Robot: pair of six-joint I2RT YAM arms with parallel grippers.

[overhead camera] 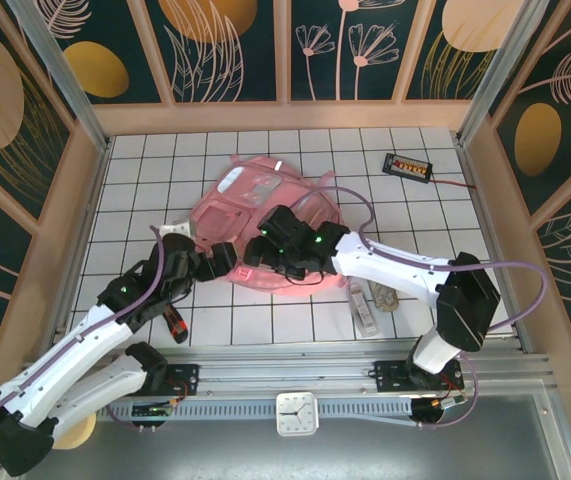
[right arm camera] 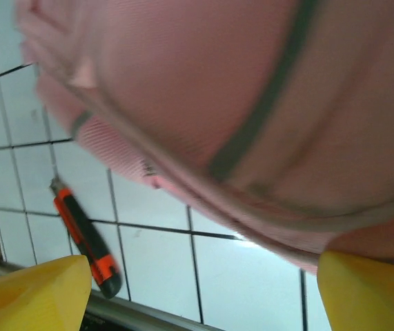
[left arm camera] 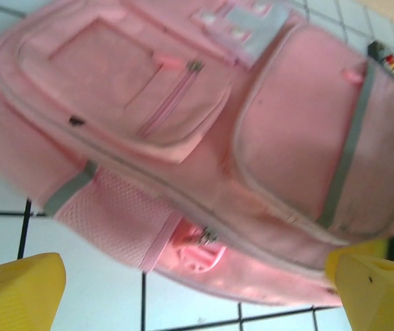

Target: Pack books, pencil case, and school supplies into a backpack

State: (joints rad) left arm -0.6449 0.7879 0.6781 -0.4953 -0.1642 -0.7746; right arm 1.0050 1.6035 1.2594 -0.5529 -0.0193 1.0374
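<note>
- Left gripper (left arm camera: 197, 303): its yellow fingers (left arm camera: 17, 293) stand wide apart with nothing between them. It hangs well above the table at the near edge of the bag.
- Right gripper (right arm camera: 200, 293): its yellow fingers (right arm camera: 369, 289) are also spread and hold nothing. It is set close beside the left gripper at the same near edge.
- Large light-pink fabric backpack with grey reflective strips (overhead camera: 255, 200): it lies flat on the table directly ahead of both grippers.
  - From the left wrist, the zipped front pockets, a mesh side panel and a pink buckle show just beyond the open gap.
  - From the right wrist, its bulging side fills the space above the gap. Whether it touches the finger on that view's right cannot be told.
- Slim whitish ruler-like bar (overhead camera: 362, 303): it lies on the table behind the right gripper, beside that arm's forearm, outside the bag.
- Pale grey-white looped cord bundle (overhead camera: 386, 297): it sits just beside the bar, also behind the right gripper.
- Red-and-black utility knife (right arm camera: 86, 238): it lies on the tiles near the right gripper's finger at the left of its wrist view, and behind the left gripper.
- Small black box with orange marks and a wire (overhead camera: 408, 166): it is well apart from both grippers, past the bag.
- White tiled table with dark grid lines (overhead camera: 145, 190): it lies beneath both grippers and carries everything listed.
</note>
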